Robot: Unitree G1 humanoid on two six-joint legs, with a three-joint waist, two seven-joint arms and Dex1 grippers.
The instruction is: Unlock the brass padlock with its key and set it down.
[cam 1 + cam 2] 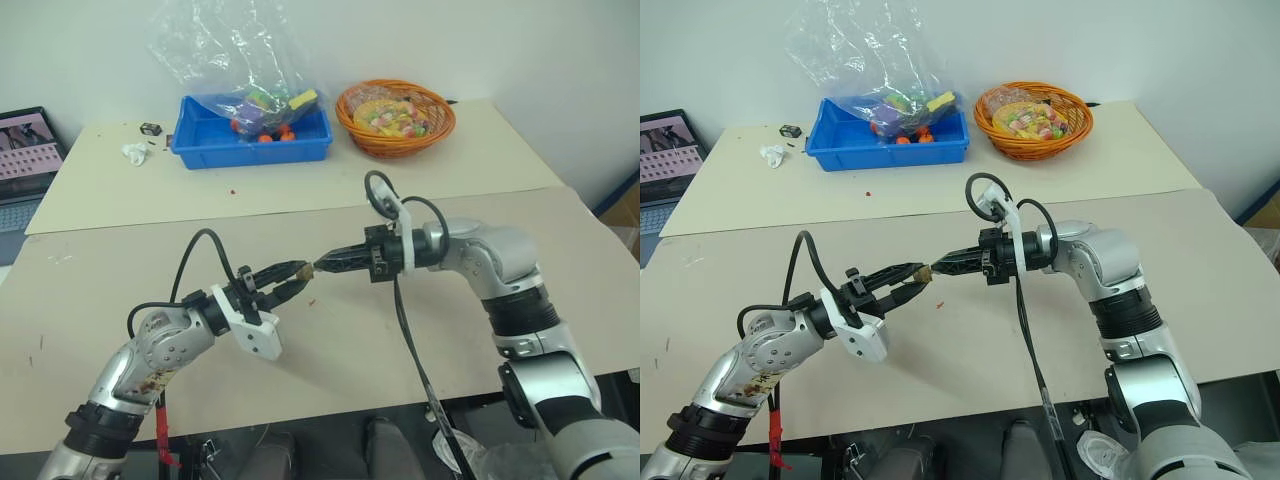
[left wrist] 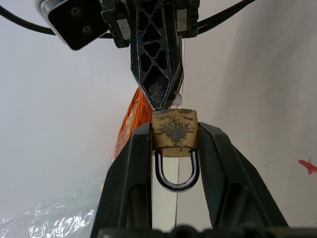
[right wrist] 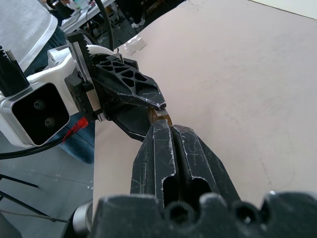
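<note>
The brass padlock (image 2: 174, 131) is held above the desk (image 1: 330, 330), clear of its surface, clamped by its body between the two fingers of the left gripper (image 1: 296, 279). In the left wrist view, the silver shackle (image 2: 177, 171) sits seated in the body and points back toward the left gripper's palm.

The right gripper (image 1: 330, 265) meets the padlock from the opposite side, its fingers pressed together with no gap between them. Its tips touch the padlock's far face, where a small silver piece shows; whether this is the key cannot be determined.

Beyond the padlock, on a second desk, stand a blue bin (image 1: 250, 135) and, beside it, an orange basket (image 1: 395, 117).
</note>
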